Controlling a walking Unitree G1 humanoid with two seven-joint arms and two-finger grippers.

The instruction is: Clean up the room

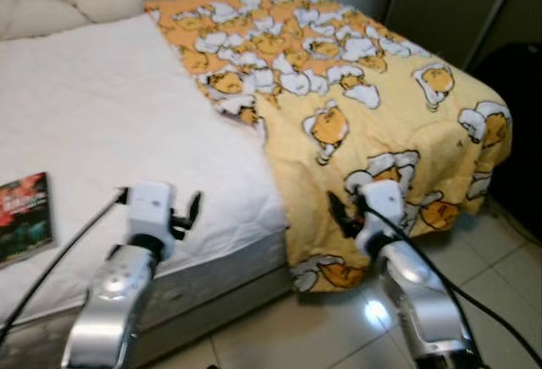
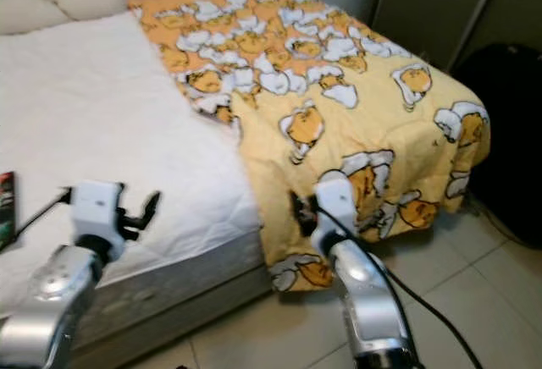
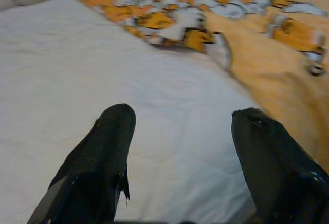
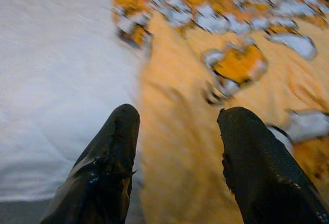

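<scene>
A yellow blanket (image 1: 339, 73) printed with white and orange cartoon figures covers the right half of the bed and hangs over its near side. The left half is bare white sheet (image 1: 102, 107). A book (image 1: 24, 217) with a dark red cover lies on the sheet at the far left. My left gripper (image 3: 180, 118) is open, held over the near edge of the white sheet with nothing between its fingers. My right gripper (image 4: 177, 113) is open and empty too. It is raised in front of the blanket's hanging edge, close to where blanket meets sheet.
Pale pillows (image 1: 102, 1) lie at the head of the bed, back left. A dark cabinet (image 1: 449, 5) and a black object (image 1: 521, 90) stand to the right of the bed. Light tiled floor (image 1: 339, 327) runs along the bed's near side.
</scene>
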